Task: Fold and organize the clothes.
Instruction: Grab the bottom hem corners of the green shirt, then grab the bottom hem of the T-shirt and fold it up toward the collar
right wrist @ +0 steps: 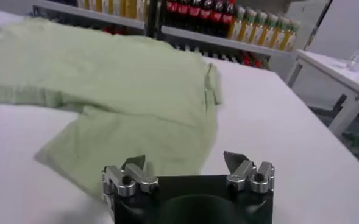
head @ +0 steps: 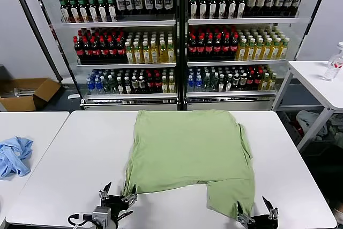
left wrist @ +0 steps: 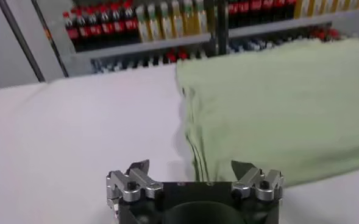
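- Behind the white desk (head: 69, 154) I see two glass-fronted coolers (head: 177, 30) side by side, each with three visible shelves packed with bottles
- One light green shirt (head: 190, 151) lies spread on the desk middle, its near right part reaching closer to me than the left
- My left tool (head: 118, 195) sits at the shirt's near left corner, released, two fingers (left wrist: 136, 176) apart, gripping nothing
- My right tool (head: 256, 211) sits at the near right hem, also released and empty
- One crumpled light blue cloth (head: 14, 155) rests on a second desk to the left, well apart
- One cardboard box (head: 27, 92) lies on the floor
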Robot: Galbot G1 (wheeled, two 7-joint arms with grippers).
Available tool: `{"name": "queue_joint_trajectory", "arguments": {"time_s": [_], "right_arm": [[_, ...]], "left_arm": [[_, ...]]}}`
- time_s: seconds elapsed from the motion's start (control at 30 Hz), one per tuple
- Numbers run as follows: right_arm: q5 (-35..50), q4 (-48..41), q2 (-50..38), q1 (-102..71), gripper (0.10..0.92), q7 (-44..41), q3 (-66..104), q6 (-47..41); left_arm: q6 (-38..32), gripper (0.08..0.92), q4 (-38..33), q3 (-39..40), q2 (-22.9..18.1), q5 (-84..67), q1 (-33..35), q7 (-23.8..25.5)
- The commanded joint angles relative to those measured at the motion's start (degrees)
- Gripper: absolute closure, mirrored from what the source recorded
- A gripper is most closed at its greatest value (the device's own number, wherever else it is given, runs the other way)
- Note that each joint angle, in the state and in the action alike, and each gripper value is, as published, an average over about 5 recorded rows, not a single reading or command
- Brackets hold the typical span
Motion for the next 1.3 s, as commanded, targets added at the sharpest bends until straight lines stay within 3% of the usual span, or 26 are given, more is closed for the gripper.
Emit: {"name": "queue_joint_trajectory", "arguments": {"time_s": [0.03, 0.43, 0.77, 0.9, 1.1, 1.3], "right_arm": [[1.33, -1.96, 0.19, -0.07, 0.273, -0.11, -1.77, -0.75], [4.71, -1.63, -0.13, -0.20, 0.604, -1.12, -1.25, 0.20], [9.30, 2.53, -2.18, 0.84, 0.885, -3.68, 4.34, 2.99], [12.25, 4.61, -3.28, 2.21, 0.921, -4.02, 6.51, 3.51], [14.93, 5.33, -5.43, 6.04, 0.921, -3.98, 8.24, 3.57], [16.67, 0.57, -8.68, 15.19, 0.921, -3.09, 6.60, 3.18]], "left_arm": [[2.18, 0.235, 3.01, 0.14, 0.83, -6.81, -1.26, -0.07], [1.18, 0.570, 0.60, -0.63, 1.42, -11.72, -0.17, 1.83], [-5.04, 0.853, -5.51, -3.10, 3.10, -15.05, 0.75, 2.50], [-6.56, 0.912, -7.97, -4.11, 4.05, -16.78, 0.81, 2.83], [-8.16, 0.915, -9.44, -4.78, 5.98, -18.86, -0.07, 3.48], [-9.05, 0.915, -6.52, -4.67, 7.90, -22.01, -4.14, 3.65]]}}
